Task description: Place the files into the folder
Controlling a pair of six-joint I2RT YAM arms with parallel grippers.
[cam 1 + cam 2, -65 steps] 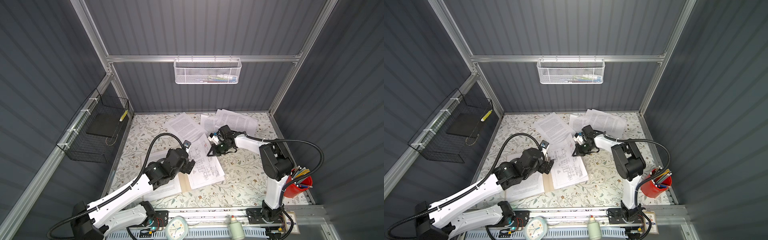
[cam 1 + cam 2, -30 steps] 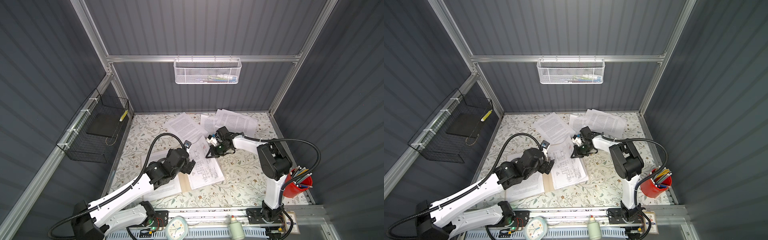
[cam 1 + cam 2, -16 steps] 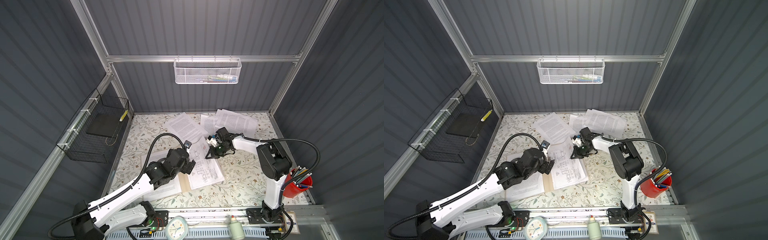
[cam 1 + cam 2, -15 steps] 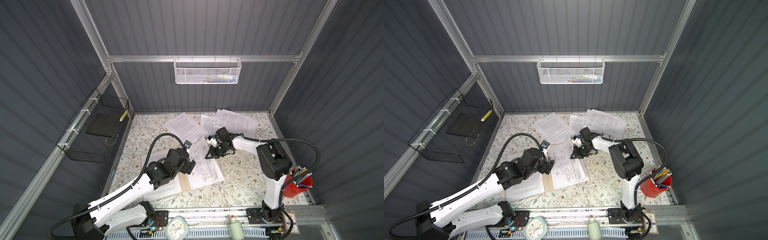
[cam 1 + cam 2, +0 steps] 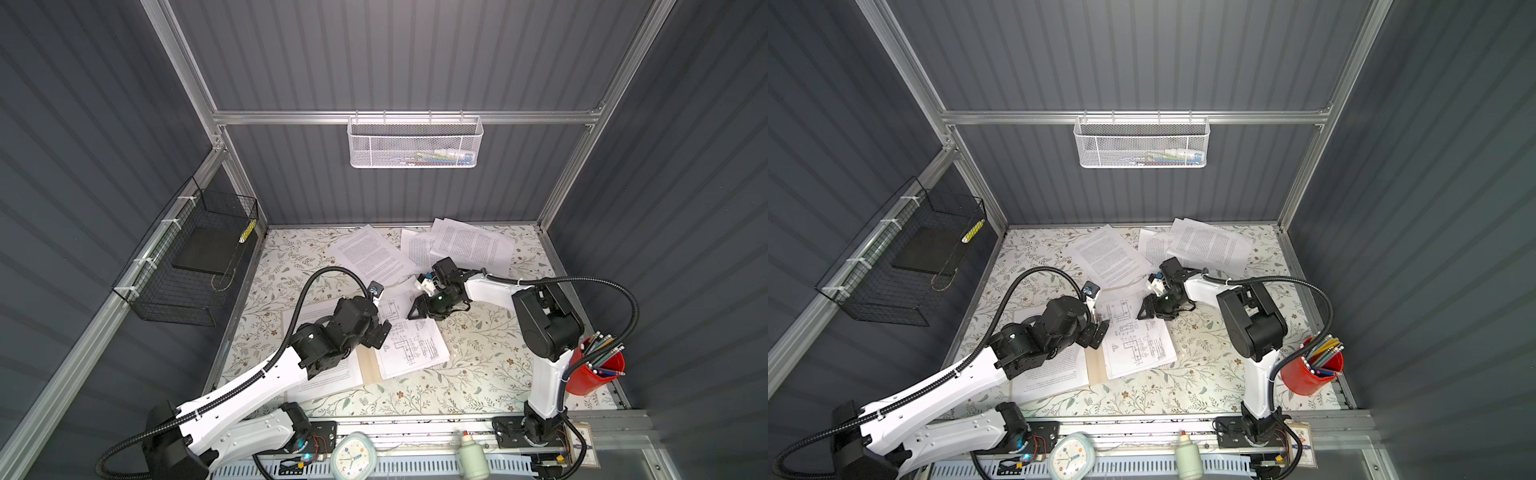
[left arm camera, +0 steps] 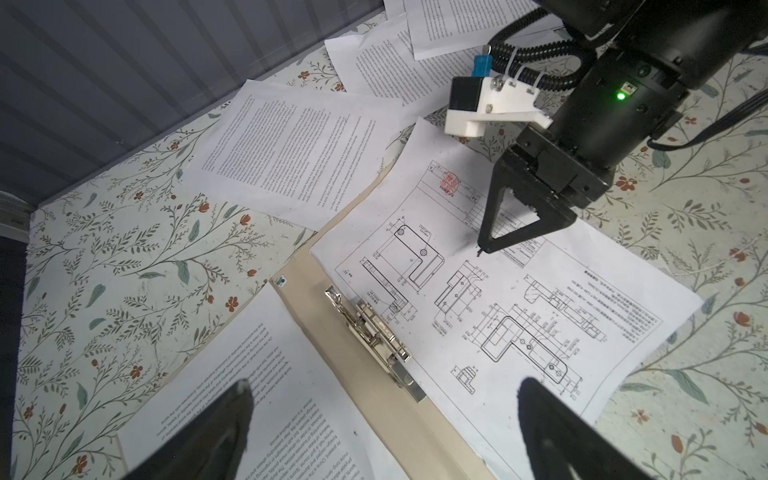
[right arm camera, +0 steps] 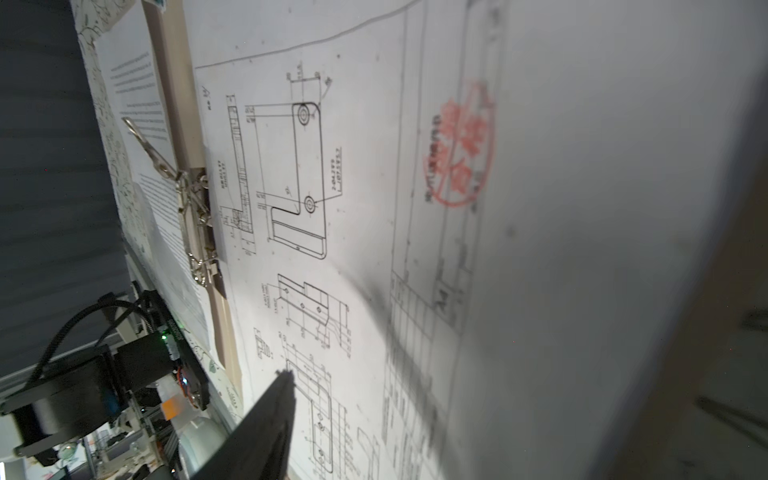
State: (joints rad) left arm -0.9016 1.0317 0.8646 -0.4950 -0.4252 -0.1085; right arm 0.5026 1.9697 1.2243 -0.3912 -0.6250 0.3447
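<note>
The tan folder [image 5: 368, 368] lies open on the table, its metal clip [image 6: 370, 328] along the spine. A text sheet [image 6: 270, 374] covers its left half and a sheet of drawings [image 5: 415, 345] lies askew over its right half. More files [image 5: 370, 257] lie loose at the back. My left gripper [image 6: 384, 395] hovers open over the spine, holding nothing. My right gripper [image 5: 424, 313] sits low over the drawing sheet's far corner with its jaws apart. In the right wrist view one dark finger [image 7: 270, 415] rests close to that sheet [image 7: 374, 208].
Two more printed sheets [image 5: 469, 245] overlap near the back wall. A red cup of pencils [image 5: 594, 370] stands at the right edge. A black wire basket [image 5: 187, 266] hangs on the left wall and a white mesh basket [image 5: 415, 141] on the back wall. A clock [image 5: 353, 457] and a bottle [image 5: 471, 457] sit at the front rail.
My right gripper's jaws have parted over the far corner of the drawing sheet, which now lies loose on the folder. The left arm has stayed put.
</note>
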